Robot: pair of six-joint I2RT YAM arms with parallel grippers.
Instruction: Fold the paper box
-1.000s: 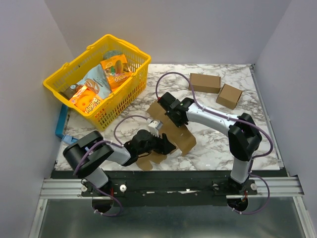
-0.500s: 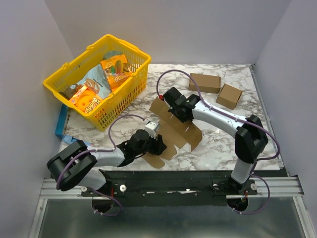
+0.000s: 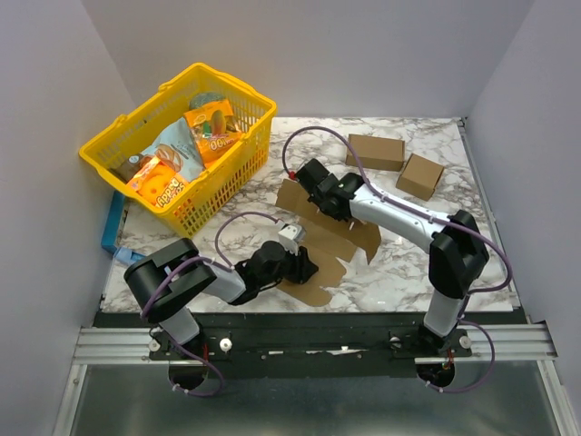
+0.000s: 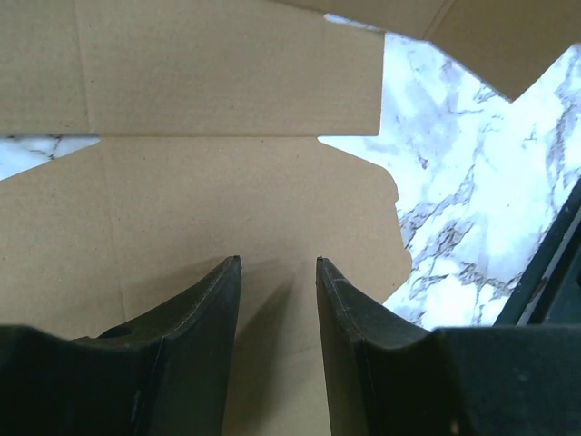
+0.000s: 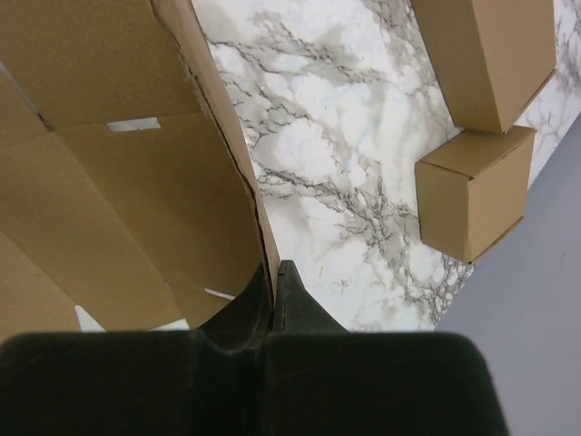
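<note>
Position, paper box [image 3: 329, 238]: lying unfolded mid-tabletop [image 3: 408, 268], between both arms, far panel tilting up.
State, right claw [image 5: 275, 269]: clamping fully shut on the raised panel's edge.
State, left claw [image 4: 277, 263]: standing partly open over a flat near panel, gripping nothing.
Risk, tearing: pulling the pinched edge hard while pinning the sheet down.
Risk, slipping: closing on flat card without catching a flap; creasing off the score line.
Surroundings: long cuboid [image 3: 375, 152] and squarish cuboid [image 3: 420, 175] sitting near, beyond the right arm, limiting outward swing; yellow basket [image 3: 182, 150] standing well left, obstructing nothing.
</note>
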